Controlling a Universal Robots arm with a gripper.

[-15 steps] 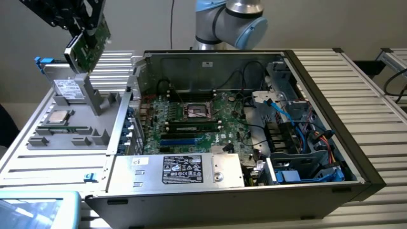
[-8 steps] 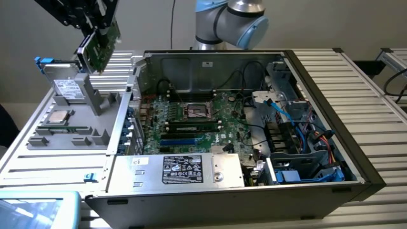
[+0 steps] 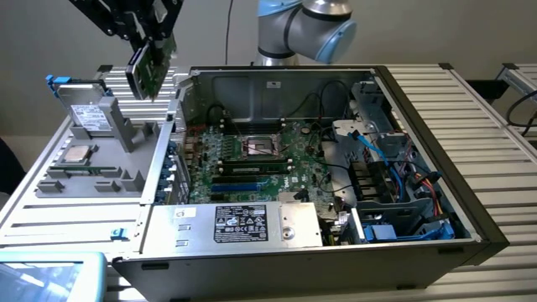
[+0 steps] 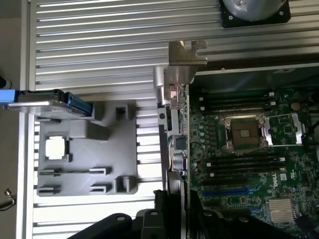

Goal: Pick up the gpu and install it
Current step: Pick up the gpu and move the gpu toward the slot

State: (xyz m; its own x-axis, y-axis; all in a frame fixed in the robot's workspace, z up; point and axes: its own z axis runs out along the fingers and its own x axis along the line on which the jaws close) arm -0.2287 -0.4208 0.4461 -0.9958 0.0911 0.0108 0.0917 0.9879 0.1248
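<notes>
The arm (image 3: 302,25) is standing bent behind the open computer case (image 3: 436,207), at twelve o'clock in the exterior view, with its wrist stretched out toward eleven o'clock. The gripper (image 3: 149,39) is hanging there tilted, its black fingers clamping the gpu (image 3: 151,66). The card is hanging in the air above the case's side wall at ten o'clock, well clear of the motherboard (image 3: 298,135).

The gpu is a thin green circuit card, and its folded silver bracket (image 4: 185,62) is ending in a notched tab. The motherboard is lying flat, dense with parts, around a square steel-framed CPU socket (image 3: 261,148). A blocky matte gray holder (image 3: 126,135) at nine o'clock is carrying an upright hard drive (image 3: 84,113). The table (image 3: 487,113) is ribbed aluminium.

The exterior view is showing the card's height and a labelled power supply (image 3: 243,223) at six o'clock. The wrist view is looking along the card's edge, which is lining up between holder and motherboard.
</notes>
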